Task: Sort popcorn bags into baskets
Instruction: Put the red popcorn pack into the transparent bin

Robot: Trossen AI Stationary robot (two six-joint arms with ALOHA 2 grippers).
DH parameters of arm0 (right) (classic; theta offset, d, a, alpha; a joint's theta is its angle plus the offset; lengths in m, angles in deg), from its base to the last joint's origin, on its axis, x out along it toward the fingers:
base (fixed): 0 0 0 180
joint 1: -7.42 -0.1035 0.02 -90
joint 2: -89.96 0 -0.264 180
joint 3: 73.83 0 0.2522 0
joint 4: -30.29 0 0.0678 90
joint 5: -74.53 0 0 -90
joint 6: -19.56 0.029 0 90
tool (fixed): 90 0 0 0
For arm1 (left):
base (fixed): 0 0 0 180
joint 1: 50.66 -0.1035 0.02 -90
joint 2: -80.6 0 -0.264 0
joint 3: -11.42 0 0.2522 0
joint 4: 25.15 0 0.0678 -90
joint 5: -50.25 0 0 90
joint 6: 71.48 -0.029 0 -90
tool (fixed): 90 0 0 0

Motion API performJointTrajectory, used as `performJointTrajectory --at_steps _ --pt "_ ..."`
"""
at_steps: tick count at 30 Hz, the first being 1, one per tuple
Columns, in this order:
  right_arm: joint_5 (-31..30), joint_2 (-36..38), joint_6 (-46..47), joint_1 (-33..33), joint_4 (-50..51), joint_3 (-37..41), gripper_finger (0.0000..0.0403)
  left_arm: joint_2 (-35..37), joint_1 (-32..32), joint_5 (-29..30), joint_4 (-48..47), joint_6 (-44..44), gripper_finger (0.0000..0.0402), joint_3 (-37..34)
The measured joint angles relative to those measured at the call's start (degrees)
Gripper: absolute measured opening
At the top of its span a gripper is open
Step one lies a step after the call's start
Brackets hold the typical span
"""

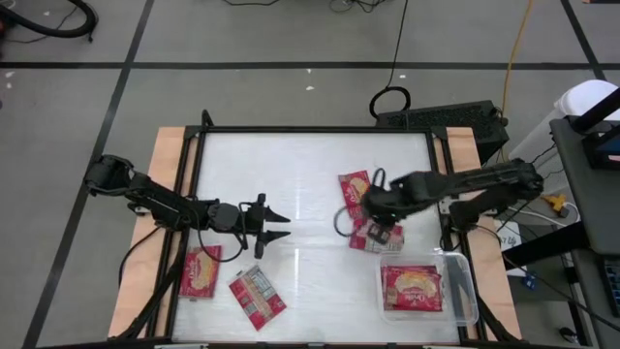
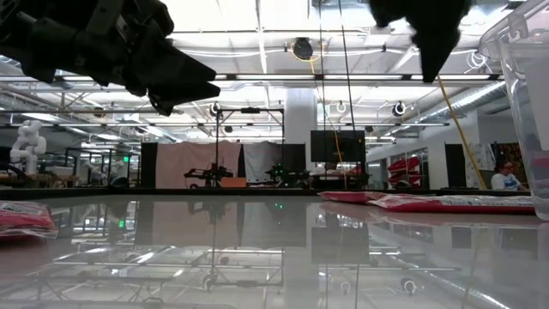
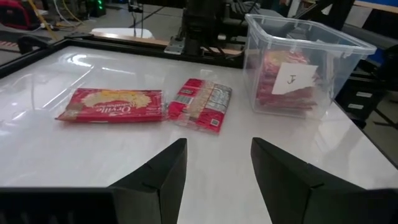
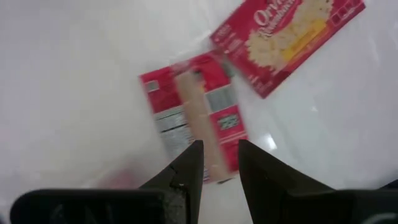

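Two red popcorn bags lie flat near the table's middle right: one picture side up (image 1: pixel 355 188) (image 4: pixel 286 34), one print side up (image 1: pixel 374 236) (image 4: pixel 198 118). My right gripper (image 1: pixel 374 209) (image 4: pixel 221 163) hovers above them, pointing down, with its fingers a little apart and holding nothing. In the low view it (image 2: pixel 429 39) hangs well clear of the table. Two more bags (image 1: pixel 201 272) (image 1: pixel 258 294) lie flat near the near-left corner. My left gripper (image 1: pixel 274 224) (image 3: pixel 217 165) is open above the table's left middle and faces right. The clear bin (image 1: pixel 463 287) (image 3: pixel 311 46) holds red bags (image 1: pixel 413 288).
The bin stands at the table's near right corner, with a white paper label (image 3: pixel 292 79) on its wall. A dark frame (image 1: pixel 310 130) runs along the table's edges. Bare white tabletop (image 1: pixel 291 174) lies between the two arms and toward the far edge.
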Motion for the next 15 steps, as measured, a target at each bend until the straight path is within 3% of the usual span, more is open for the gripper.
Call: performJointTrajectory --at_steps 6,15 --pt "0.52 -7.59 -9.28 4.48 -1.48 0.02 0.0094 0.0 0.02 -0.01 -1.37 0.0 0.0182 0.0" --pt "6.15 -19.22 -18.32 5.54 -8.32 0.08 0.0131 -0.09 0.02 -0.01 -4.17 0.07 0.0182 -0.02"
